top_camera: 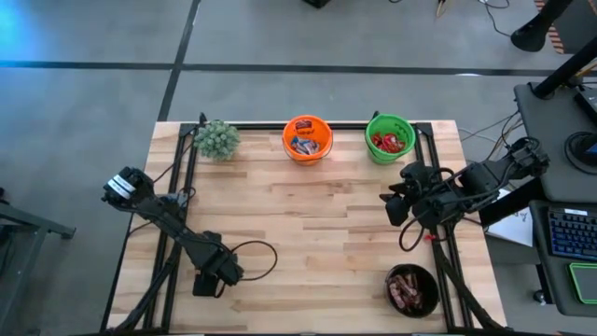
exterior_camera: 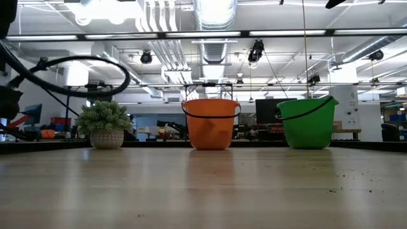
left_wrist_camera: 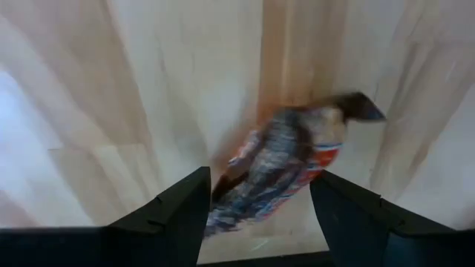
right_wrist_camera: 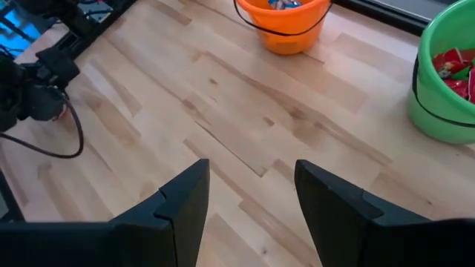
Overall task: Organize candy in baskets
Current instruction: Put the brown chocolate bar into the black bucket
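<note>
Candy [left_wrist_camera: 286,163] in a blurred blue, white and red wrapper lies on the table [top_camera: 308,224] between the spread fingers of the left gripper [top_camera: 207,280], near the table's front left; nothing is gripped, the jaws stand wide on either side of it; the step in hand looks like one of the last pickups. The orange pail [top_camera: 307,137] already holds blue-and-white pieces, the green pail [top_camera: 390,138] red ones, the black bowl [top_camera: 412,289] brown ones. The right gripper [top_camera: 396,207] waits open and empty by the green pail. The next move calls for closing on the wrapper squarely, then carrying it to the orange pail.
</note>
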Action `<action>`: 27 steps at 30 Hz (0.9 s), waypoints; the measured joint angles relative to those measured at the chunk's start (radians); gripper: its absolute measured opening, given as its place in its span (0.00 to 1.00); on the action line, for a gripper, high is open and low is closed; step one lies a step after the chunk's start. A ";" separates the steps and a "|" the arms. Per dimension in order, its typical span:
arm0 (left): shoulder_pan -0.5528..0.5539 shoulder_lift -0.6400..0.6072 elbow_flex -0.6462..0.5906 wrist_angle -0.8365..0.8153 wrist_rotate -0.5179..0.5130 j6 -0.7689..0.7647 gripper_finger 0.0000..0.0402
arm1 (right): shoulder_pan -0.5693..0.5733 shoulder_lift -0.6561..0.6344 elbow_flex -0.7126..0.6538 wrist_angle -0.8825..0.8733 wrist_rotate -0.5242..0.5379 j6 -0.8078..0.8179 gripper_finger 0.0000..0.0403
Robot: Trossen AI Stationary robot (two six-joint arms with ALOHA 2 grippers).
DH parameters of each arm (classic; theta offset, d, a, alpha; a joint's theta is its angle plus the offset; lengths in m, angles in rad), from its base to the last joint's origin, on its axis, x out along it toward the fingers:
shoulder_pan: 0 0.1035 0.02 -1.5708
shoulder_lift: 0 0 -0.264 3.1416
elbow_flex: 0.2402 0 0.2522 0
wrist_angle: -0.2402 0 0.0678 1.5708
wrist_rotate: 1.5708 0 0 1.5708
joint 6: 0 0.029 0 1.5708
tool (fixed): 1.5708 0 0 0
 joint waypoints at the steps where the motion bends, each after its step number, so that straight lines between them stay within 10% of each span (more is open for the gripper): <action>1: 0.000 0.000 -0.011 0.013 0.015 -0.001 0.53 | 0.000 0.000 0.000 0.000 0.000 0.000 0.48; 9: 0.002 -0.007 -0.071 0.081 0.059 -0.038 0.46 | 0.000 0.000 0.000 0.000 -0.002 -0.001 0.48; 18: 0.002 -0.005 -0.068 0.082 0.099 -0.026 0.05 | 0.000 0.000 0.000 0.000 -0.001 -0.003 0.48; 27: -0.001 -0.018 -0.010 0.026 0.138 -0.021 0.02 | 0.000 0.000 0.000 0.026 -0.001 -0.037 0.48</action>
